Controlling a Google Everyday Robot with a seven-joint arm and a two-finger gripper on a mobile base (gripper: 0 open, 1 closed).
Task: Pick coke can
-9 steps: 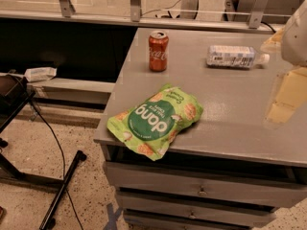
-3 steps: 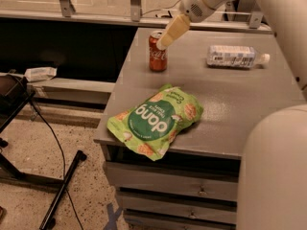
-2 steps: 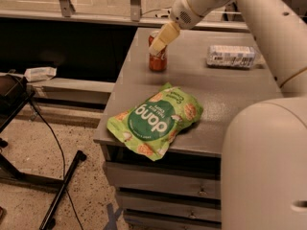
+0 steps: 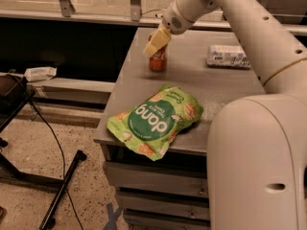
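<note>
The red coke can (image 4: 158, 61) stands upright on the grey table (image 4: 192, 80), near its far left corner. My gripper (image 4: 156, 44) reaches in from the upper right on the white arm and sits right at the can's top, covering the silver lid and upper part. Its pale yellow fingers (image 4: 157, 42) hang over the can's upper left side. Only the lower red body of the can shows below them.
A green snack bag (image 4: 156, 121) lies at the table's front left edge. A clear plastic bottle with white label (image 4: 228, 56) lies on its side at the back right. My white arm body fills the right foreground. Drawers sit below the table; cables and a stand are on the floor to the left.
My gripper has swung in from the right side, moved left and down, and now covers the top of the can. The can, bag and bottle have not moved.
</note>
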